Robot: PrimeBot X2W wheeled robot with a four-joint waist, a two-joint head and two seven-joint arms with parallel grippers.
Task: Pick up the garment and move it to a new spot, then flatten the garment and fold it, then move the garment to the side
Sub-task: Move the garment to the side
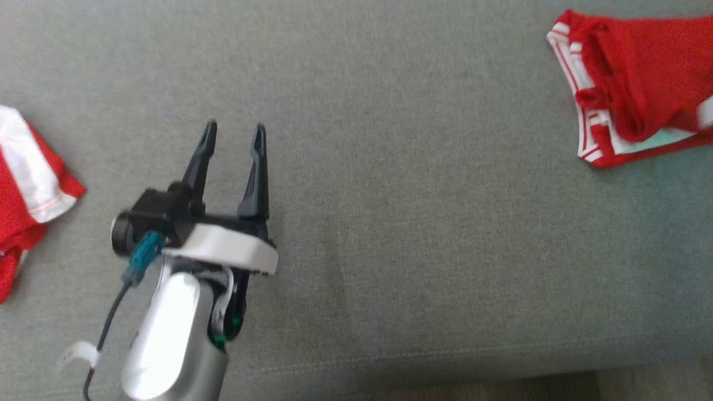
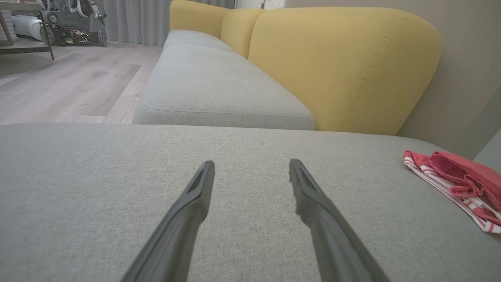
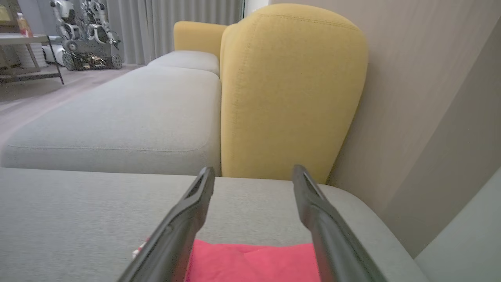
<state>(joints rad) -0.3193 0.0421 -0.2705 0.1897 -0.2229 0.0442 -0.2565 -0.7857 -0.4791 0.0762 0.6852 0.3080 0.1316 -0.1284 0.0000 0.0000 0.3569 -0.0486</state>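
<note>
The garment [image 1: 635, 83], red with white stripes, lies folded in a bundle at the far right of the grey seat cushion [image 1: 423, 184]. In the left wrist view the garment [image 2: 458, 180] rests off to the right, well clear of my fingers. My left gripper [image 1: 234, 131] hovers open over bare cushion at the lower left, and the left gripper [image 2: 251, 166] has nothing between its fingers. My right gripper [image 3: 253, 174] is open just above the garment's red cloth [image 3: 254, 260], which lies flat on the cushion beneath it.
A second red and white cloth [image 1: 28, 184] lies at the cushion's left edge. The cushion's front seam [image 1: 445, 356] runs along the bottom. Yellow backrests [image 2: 344, 66] and a wall [image 3: 422, 98] stand behind the seat. More grey cushions [image 2: 215, 86] extend away, beside wooden floor [image 2: 58, 86].
</note>
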